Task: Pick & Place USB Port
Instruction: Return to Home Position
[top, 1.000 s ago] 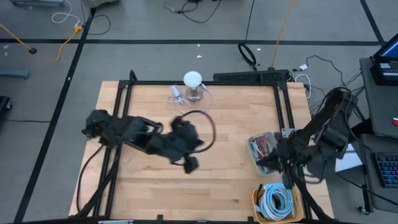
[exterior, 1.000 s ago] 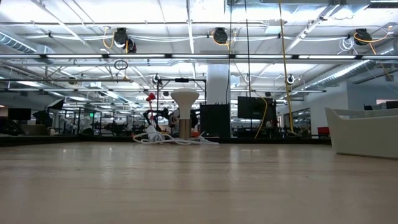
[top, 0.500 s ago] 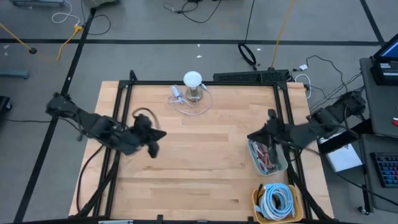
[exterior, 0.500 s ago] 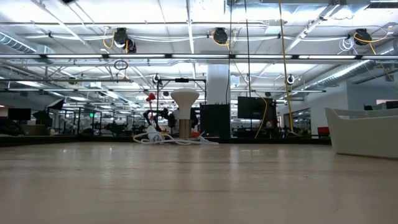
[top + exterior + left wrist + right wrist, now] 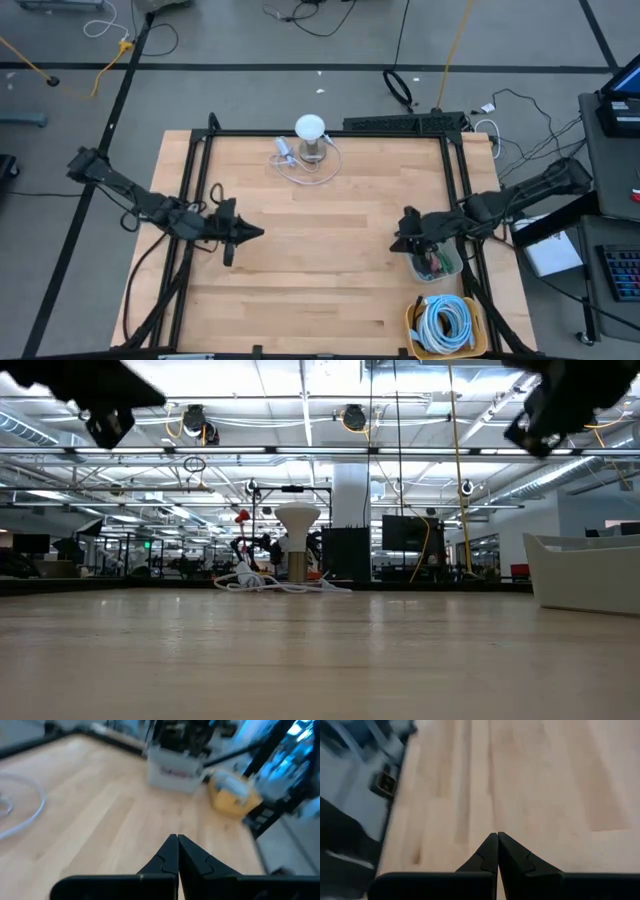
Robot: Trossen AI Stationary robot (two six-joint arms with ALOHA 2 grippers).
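— High view: where have the cables ended up?
— The coiled cable (image 5: 445, 325), pale blue and white, fills the yellow bin (image 5: 411, 318) in the right-hand corner of the counter (image 5: 330, 270) farthest from the white stand. It is wound in loops, so it has no single long axis, and I can't make out its plug ends. Just beside that, the gray bin (image 5: 458, 264) holds a tangle of cables (image 5: 432, 263), some of them reddish. The right arm covers much of it, so I can't tell which way they lie.
— And the grippers?
— The right gripper (image 5: 497, 840) hangs above the counter at the gray bin's inner side, fingers pressed together, holding nothing. The left gripper (image 5: 177, 841) is over the counter's left part, pointing toward the bins, also closed and empty.
— Anything else?
— A white round-topped stand (image 5: 310, 128) with a loose white cord (image 5: 300, 168) sits at the middle of the far edge.
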